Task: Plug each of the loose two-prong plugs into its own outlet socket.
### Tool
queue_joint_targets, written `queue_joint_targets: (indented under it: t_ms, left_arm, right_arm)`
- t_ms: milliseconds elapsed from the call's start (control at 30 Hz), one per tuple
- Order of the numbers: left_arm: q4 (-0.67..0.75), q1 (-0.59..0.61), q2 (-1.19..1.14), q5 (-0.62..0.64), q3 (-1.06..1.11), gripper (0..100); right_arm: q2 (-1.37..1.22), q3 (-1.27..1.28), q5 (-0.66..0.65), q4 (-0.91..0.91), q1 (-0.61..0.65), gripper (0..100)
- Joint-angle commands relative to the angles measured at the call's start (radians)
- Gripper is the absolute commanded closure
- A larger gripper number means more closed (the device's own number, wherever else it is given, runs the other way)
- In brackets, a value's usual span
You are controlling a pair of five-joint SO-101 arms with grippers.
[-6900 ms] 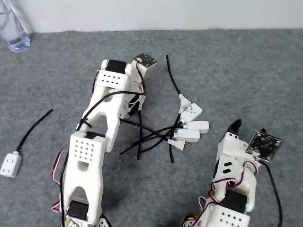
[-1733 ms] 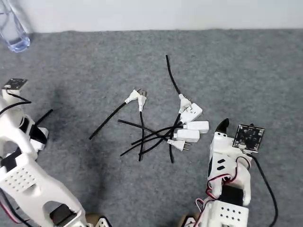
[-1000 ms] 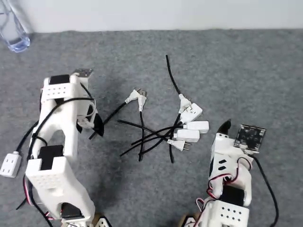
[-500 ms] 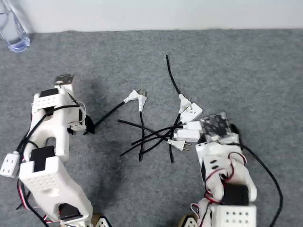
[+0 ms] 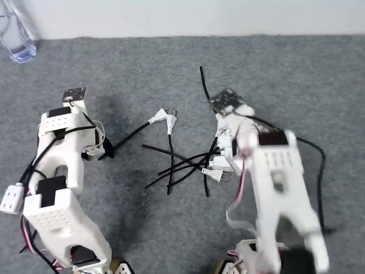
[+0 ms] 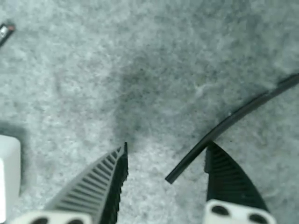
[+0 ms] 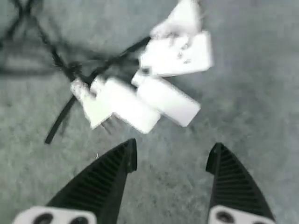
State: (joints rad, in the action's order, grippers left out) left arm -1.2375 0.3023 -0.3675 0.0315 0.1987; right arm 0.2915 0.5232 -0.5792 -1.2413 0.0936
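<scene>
Found right gripper spread wide over sockets; left gripper likewise agape, straddling cord tip. Plugs between both grippers. Judged sockets light, rigid, skid-prone; plugs small, hard: pinch body, not limp cord

Cord tangle at centre; open carpet beyond.

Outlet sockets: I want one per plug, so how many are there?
4. One socket lies at the table's left edge; three bunch together before the right gripper: a second, third, fourth. The right arm may hide more.
</scene>
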Motion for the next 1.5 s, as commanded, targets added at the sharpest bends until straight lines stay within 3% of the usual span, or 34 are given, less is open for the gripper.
queue_joint_targets:
  t_ms: [0, 233, 500, 867, 1100, 1367, 1467]
  left_arm:
    - [0.017, 0.008, 0.064, 0.006, 0.002, 75]
    - [0.032, 0.029, 0.064, 0.006, 0.002, 75]
    - [0.032, 0.031, 0.064, 0.002, 0.002, 75]
    - [0.08, 0.029, 0.064, 0.002, 0.028, 75]
    - [0.08, 0.031, 0.064, 0.002, 0.028, 75]
    - [0.081, 0.031, 0.064, 0.0, 0.028, 75]
    - [0.081, 0.031, 0.064, 0.0, 0.028, 75]
  right_arm:
    - [-0.165, -0.193, -0.081, -0.09, 0.007, 74.6]
    - [-0.318, -0.27, -0.278, -0.153, 0.005, 74.6]
    - [-0.412, -0.328, -0.408, -0.156, 0.001, 74.6]
    - [-0.45, -0.48, -0.485, -0.271, 0.035, 74.2]
    - [-0.55, -0.485, -0.52, -0.269, 0.035, 61.5]
    - [-0.71, -0.568, -0.54, -0.254, 0.019, 63.8]
    - [-0.746, -0.609, -0.54, -0.263, 0.013, 71.5]
